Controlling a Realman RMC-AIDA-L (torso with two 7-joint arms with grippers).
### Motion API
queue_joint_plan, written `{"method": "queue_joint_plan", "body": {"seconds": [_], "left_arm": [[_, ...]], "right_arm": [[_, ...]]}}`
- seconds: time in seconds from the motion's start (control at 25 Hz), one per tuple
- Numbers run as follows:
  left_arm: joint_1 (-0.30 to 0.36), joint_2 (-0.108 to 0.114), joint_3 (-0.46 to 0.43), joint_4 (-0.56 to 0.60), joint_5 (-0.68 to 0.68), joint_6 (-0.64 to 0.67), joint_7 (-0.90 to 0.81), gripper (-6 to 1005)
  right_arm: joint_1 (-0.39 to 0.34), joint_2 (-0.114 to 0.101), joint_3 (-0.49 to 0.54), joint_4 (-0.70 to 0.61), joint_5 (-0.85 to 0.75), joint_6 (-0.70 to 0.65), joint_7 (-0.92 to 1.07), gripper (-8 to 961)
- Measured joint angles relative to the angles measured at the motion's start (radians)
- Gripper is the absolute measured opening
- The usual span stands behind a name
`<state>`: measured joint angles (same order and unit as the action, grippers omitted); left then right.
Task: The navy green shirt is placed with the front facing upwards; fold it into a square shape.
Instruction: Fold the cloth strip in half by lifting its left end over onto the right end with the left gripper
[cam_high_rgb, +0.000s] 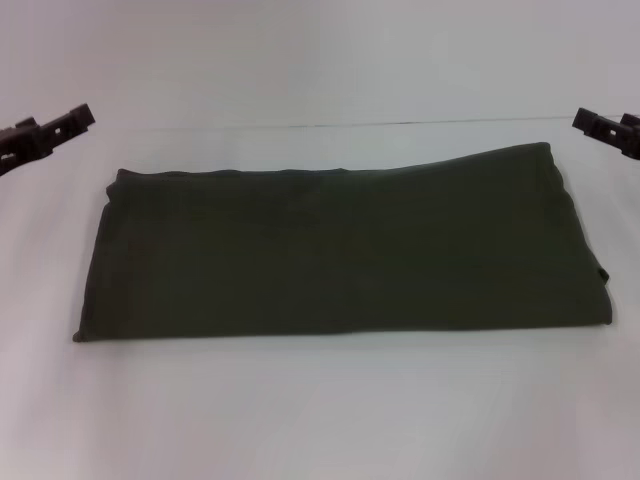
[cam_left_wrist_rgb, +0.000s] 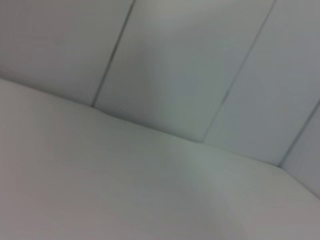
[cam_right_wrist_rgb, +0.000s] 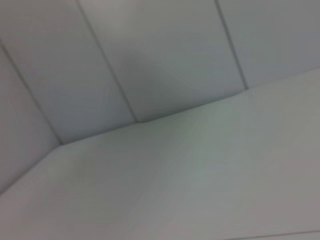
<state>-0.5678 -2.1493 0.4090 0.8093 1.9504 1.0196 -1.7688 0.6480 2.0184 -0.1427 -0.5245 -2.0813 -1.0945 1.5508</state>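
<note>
The navy green shirt (cam_high_rgb: 340, 250) lay flat in the middle of the white tabletop (cam_high_rgb: 320, 410), already folded down into a wide, low band that ran from side to side in front of the robot. Only plain dark green cloth faced up; no lettering or label showed on it. Its near edge was fairly straight. The far edge was straight on the robot's left and rose toward the robot's right, where the corner stood a little higher than the rest. At that right end the fold bulged slightly, and a small tuck of cloth showed along the edge. The left end stayed about as wide as the rest, its near corner well short of the near border of the head view.

Neither arm was on the cloth. The left pincer (cam_high_rgb: 72, 120) hung at the left border of the head view, above the far left part of the tabletop and well apart from the shirt. The right pincer (cam_high_rgb: 590, 122) sat likewise at the right border, near the shirt's raised far corner but not touching it. Only dark tips of each reached into view, and I could not tell whether either pincer was apart or together.

Both wrist views showed only pale tabletop meeting a panelled white wall (cam_left_wrist_rgb: 200, 60), with thin dark seams between the panels.
</note>
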Motion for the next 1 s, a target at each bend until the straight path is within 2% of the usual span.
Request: {"method": "queue_joint_plan", "body": {"seconds": [0.16, 0.24, 0.48, 0.72, 1.0], "left_arm": [[0.023, 0.023, -0.002, 0.045, 0.078, 0.137, -0.140, 942], [0.027, 0.039, -0.021, 0.071, 0.160, 0.228, -0.210, 941], [0.051, 0.041, -0.051, 0.174, 0.324, 0.396, -0.240, 939], [0.050, 0.042, -0.053, 0.195, 0.441, 0.418, -0.300, 937], [0.056, 0.038, -0.059, 0.195, 0.436, 0.415, -0.288, 935]], "right_arm": [[-0.053, -0.007, -0.011, -0.042, -0.003, -0.177, 0.039, 922], [-0.078, -0.010, -0.027, -0.065, -0.004, -0.258, 0.053, 919], [-0.138, -0.011, -0.037, -0.091, 0.001, -0.360, 0.059, 919], [-0.160, -0.002, -0.037, -0.088, -0.003, -0.363, 0.054, 919], [-0.161, 0.010, -0.044, -0.083, -0.006, -0.375, 0.048, 920]]}}
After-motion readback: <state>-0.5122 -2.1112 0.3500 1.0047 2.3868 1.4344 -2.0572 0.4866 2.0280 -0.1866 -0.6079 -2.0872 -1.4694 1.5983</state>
